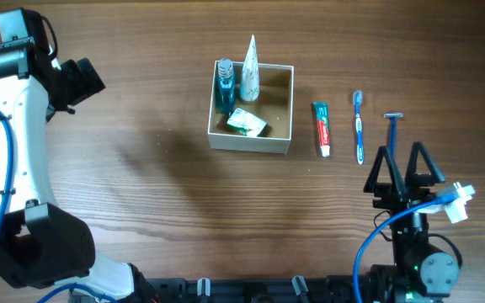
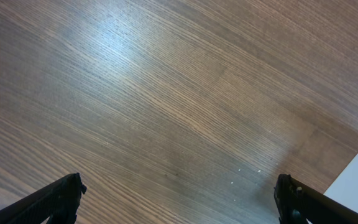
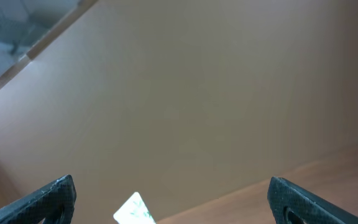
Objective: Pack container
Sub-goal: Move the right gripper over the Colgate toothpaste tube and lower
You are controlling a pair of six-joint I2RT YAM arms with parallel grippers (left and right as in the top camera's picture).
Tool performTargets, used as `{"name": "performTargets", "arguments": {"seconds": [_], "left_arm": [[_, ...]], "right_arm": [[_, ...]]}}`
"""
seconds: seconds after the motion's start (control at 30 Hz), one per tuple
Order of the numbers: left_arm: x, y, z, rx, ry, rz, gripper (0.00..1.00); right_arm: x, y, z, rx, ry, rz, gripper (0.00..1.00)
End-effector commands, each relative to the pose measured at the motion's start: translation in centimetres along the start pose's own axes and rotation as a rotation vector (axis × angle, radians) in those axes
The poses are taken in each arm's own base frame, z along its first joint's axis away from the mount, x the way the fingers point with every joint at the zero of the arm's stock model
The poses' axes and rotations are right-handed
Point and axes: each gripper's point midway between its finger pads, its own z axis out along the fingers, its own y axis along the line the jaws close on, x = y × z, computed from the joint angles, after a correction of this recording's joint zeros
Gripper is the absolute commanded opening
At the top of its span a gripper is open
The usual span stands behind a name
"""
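The container (image 1: 285, 145), a square white-walled box with a tan inside, stands at the table's middle back. In it are a blue bottle (image 1: 225, 84), a tall white tube (image 1: 250, 59) and a small green-and-white packet (image 1: 247, 124). Right of it lie a toothpaste tube (image 1: 322, 128), a blue toothbrush (image 1: 359, 126) and a blue razor (image 1: 392, 126). My right gripper (image 1: 404, 172) is open and empty, just in front of the razor. My left gripper (image 1: 87, 80) is open and empty at the far left, over bare wood (image 2: 179, 112). The white tube's tip (image 3: 134, 208) shows in the right wrist view.
The container's white corner shows at the lower right of the left wrist view. The right wrist view looks mostly at a plain tan wall (image 3: 197, 93).
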Motion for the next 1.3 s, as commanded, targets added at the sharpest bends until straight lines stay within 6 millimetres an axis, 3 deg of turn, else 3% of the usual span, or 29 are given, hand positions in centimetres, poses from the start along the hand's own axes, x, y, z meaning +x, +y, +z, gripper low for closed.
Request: {"name": "performTargets", "arguments": {"seconds": [0.0, 0.13, 0.23, 0.3, 0.4, 0.5, 0.63, 0.9, 1.1, 1.27], "left_arm": [[-0.3, 0.1, 0.0, -0.002, -0.007, -0.011, 1.0], [-0.3, 0.1, 0.0, -0.001, -0.007, -0.011, 1.0], [-0.3, 0.1, 0.0, -0.002, -0.007, -0.011, 1.0], [-0.3, 0.1, 0.0, -0.002, -0.007, -0.011, 1.0], [-0.3, 0.1, 0.0, -0.001, -0.007, -0.011, 1.0], [-0.3, 0.1, 0.0, -0.001, -0.007, -0.011, 1.0], [-0.3, 0.1, 0.0, -0.001, -0.007, -0.011, 1.0], [-0.3, 0.1, 0.0, -0.001, -0.007, -0.011, 1.0], [-0.3, 0.1, 0.0, -0.002, -0.007, -0.011, 1.0], [-0.3, 0.1, 0.0, -0.002, -0.007, -0.011, 1.0]], "right_arm": [[-2.7, 3.6, 1.2, -0.085, 0.04, -0.131, 1.0], [-3.0, 5.5, 4.2, -0.124, 0.181, -0.209, 1.0], [-2.9, 6.5, 7.8, -0.166, 0.308, -0.264, 1.0], [-2.1, 6.2, 10.8, -0.16, 0.426, -0.271, 1.0], [0.3, 4.0, 13.6, -0.072, 0.621, -0.241, 1.0], [3.8, -1.1, 14.9, 0.163, 0.865, -0.209, 1.0], [8.2, -5.4, 14.4, 0.351, 1.096, -0.21, 1.0], [17.2, -8.7, 11.7, 0.465, 1.388, -0.207, 1.0], [21.2, -9.6, 9.3, 0.428, 1.559, -0.318, 1.0], [22.5, -10.3, 8.7, 0.443, 1.597, -0.309, 1.0]]}}
